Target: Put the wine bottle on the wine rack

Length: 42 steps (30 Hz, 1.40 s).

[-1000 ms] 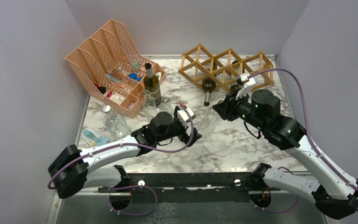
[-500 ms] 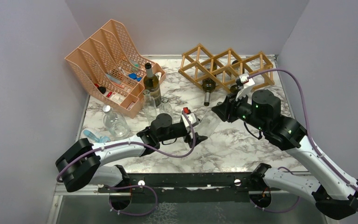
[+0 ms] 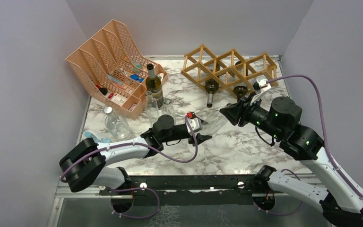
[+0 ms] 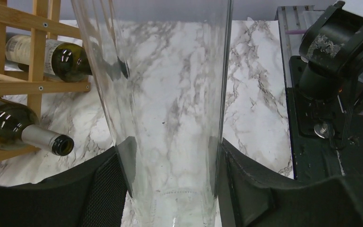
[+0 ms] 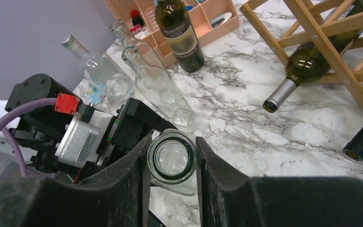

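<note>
Clear wine bottle (image 3: 214, 123) spans both: left claw (image 4: 170, 163) clamps its body, right claw (image 5: 172, 160) its mouth.

The legible text includes "PRIMITIVO", printed on the label of the dark upright bottle (image 5: 179, 34).

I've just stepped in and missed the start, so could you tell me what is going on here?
Both arms hold one clear glass bottle between them: the left gripper clamps its body, the right gripper its mouth. The wine rack at the back already carries two dark bottles, and another dark bottle stands upright by the peach organizer.
</note>
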Each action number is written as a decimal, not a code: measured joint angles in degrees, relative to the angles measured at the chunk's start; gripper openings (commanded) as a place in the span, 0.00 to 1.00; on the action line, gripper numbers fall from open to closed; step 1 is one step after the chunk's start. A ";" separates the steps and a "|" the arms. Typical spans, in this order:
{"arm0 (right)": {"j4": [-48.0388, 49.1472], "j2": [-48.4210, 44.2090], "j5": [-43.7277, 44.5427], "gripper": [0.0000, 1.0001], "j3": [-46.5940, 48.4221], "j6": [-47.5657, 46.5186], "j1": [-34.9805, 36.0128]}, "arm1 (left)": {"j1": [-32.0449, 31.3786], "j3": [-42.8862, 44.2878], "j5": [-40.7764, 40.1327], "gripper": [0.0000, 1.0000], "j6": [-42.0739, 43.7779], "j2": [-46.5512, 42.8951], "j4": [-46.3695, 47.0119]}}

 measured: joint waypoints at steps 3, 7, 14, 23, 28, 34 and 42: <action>-0.42 -0.26 0.00 0.29 0.00 -0.07 0.00 | 0.07 0.09 -0.33 0.00 0.42 0.35 0.46; -1.70 -0.28 -0.04 0.59 0.52 0.13 0.00 | 0.00 0.09 -0.72 0.00 1.86 0.42 0.35; -8.52 0.59 -0.04 0.66 8.33 0.33 0.00 | 0.00 0.42 -2.71 0.00 13.14 0.42 -1.20; -19.47 2.97 1.38 0.70 17.11 -2.05 0.00 | 0.00 6.56 -3.87 0.00 39.41 2.60 -2.25; -24.35 5.11 2.60 0.72 17.25 -2.93 0.00 | 0.00 10.21 -3.96 0.00 55.23 5.86 -2.25; -25.49 6.32 2.84 0.73 13.97 -3.52 0.00 | 0.00 13.18 -4.61 0.00 68.52 8.04 -2.84; -27.80 7.52 6.21 0.69 9.09 -3.06 0.00 | 0.00 14.29 -4.59 0.00 76.63 8.46 -3.43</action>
